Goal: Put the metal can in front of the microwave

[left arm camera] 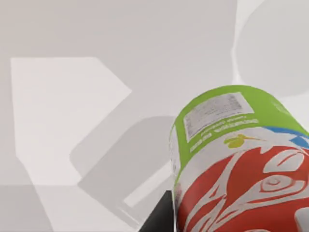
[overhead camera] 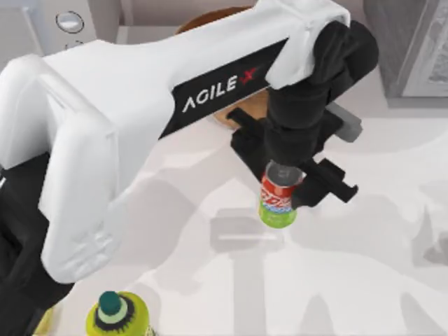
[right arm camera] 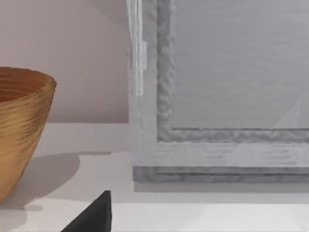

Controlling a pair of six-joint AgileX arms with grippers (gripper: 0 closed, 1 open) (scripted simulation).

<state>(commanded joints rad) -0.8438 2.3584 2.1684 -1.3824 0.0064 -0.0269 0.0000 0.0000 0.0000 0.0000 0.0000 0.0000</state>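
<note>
Left claw (overhead camera: 288, 183): closed on the metal can (overhead camera: 278, 199), holding it near the middle of the surface (overhead camera: 364, 238); whether the can's base touches the surface cannot be told. In the left wrist view the can (left arm camera: 241, 164) shows its lime-green band and red label. Microwave (overhead camera: 59, 24): far-left corner, well apart from the can. Wooden bowl (right arm camera: 19, 130): beside the darker grey appliance (right arm camera: 217, 87). Yellow-green bottle (overhead camera: 117, 315): near edge, left.

Metal can (left arm camera: 241, 164) close against the wrist camera

Its lime-green lower band carries a white printed panel, the red-and-white label sits above it, and the pale table (left arm camera: 72, 121) lies behind with grey shadows.
</note>
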